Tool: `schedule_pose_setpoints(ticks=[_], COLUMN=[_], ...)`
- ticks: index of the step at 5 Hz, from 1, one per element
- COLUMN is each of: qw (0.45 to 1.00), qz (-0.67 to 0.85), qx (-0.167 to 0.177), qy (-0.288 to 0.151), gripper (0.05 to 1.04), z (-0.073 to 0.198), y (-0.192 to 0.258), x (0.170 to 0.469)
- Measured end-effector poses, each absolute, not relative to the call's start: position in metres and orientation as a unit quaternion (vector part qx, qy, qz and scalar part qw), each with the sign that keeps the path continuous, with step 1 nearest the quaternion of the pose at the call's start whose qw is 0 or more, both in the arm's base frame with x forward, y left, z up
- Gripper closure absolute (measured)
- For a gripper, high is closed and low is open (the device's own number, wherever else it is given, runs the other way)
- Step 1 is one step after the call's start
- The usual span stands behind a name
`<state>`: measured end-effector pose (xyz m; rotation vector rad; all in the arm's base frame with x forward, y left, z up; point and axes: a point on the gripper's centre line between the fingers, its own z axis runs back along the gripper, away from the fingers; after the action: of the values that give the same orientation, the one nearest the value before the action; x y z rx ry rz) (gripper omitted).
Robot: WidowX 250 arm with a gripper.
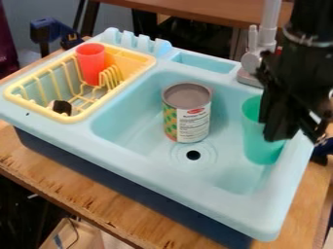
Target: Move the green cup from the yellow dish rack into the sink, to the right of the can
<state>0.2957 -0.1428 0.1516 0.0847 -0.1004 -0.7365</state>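
One black tool (296, 137) overlaps the green cup (260, 148), right of the drain (193, 155); I cannot tell whether it is spread, closed or pinching. The cup stands inside the sink (139, 127), probably light, smooth and slightly flexible, best taken gently by its upper wall. Behind the drain, the can (187, 116) looks stiffer, perhaps heavier.

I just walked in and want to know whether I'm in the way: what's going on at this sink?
A black two-finger robot gripper hangs at the right side of a light-blue plastic toy sink, right by a green plastic cup; whether it grips the cup, I cannot tell. A metal can with a paper label stands in the basin, and a red plastic cup is in the yellow rack.
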Motion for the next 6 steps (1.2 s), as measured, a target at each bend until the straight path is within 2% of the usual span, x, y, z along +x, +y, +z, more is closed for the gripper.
schedule_pose_setpoints(ticks=[1,3,4,5,6], qw=[0.935,0.936,0.943,0.962,0.979], qz=[-0.351,-0.352,-0.330,-0.265,-0.189], qx=[0.026,0.018,0.022,0.038,0.033], qy=[-0.035,-0.021,-0.017,-0.059,-0.072], gripper=[1.002,0.973,0.785,0.508,0.211], z=[0.133,0.129,0.133,0.177,0.209], y=[-0.134,-0.135,-0.127,-0.103,-0.076], x=[0.306,0.311,0.305,0.295,0.280])
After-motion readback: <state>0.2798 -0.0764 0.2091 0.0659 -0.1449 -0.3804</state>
